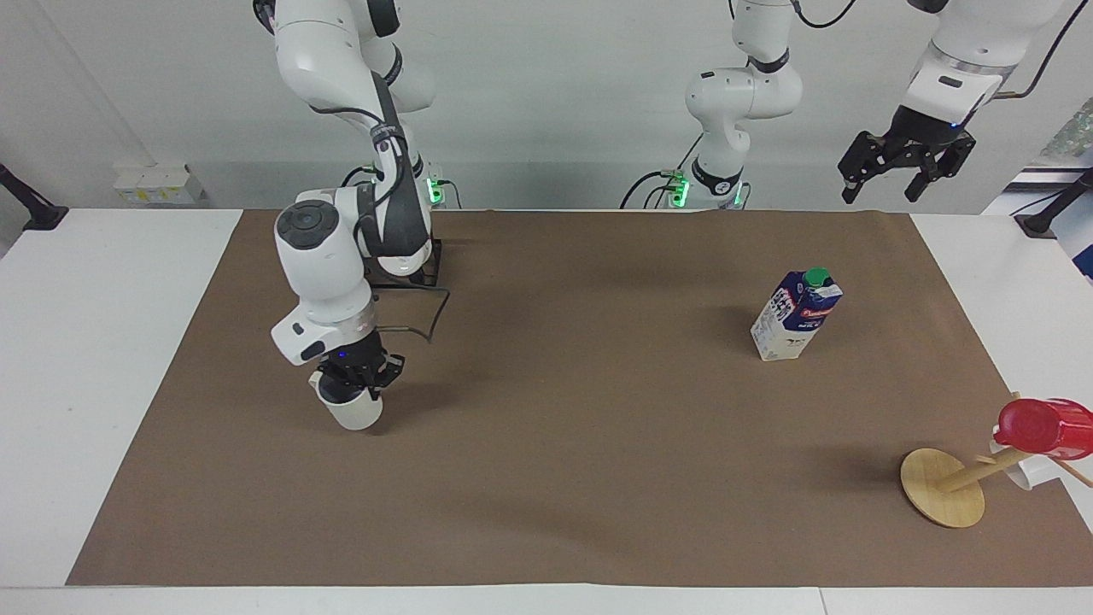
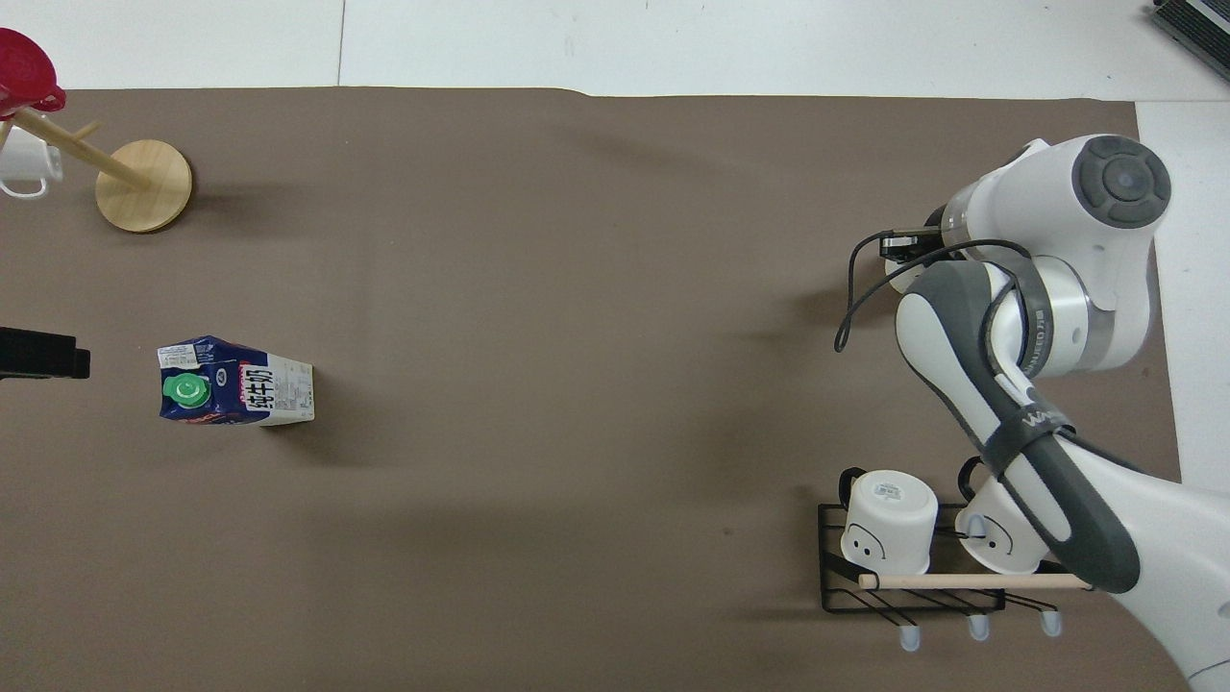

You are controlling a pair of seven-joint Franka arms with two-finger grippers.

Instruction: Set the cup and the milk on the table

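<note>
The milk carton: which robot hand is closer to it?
Left. The left gripper hangs in the air toward the milk carton's end of the table; the right gripper holds the cup toward the table's right-arm end.

White glossy arms with dark grey joint caps, black cables, black hands.

right gripper gripping cup, milk upright
</note>
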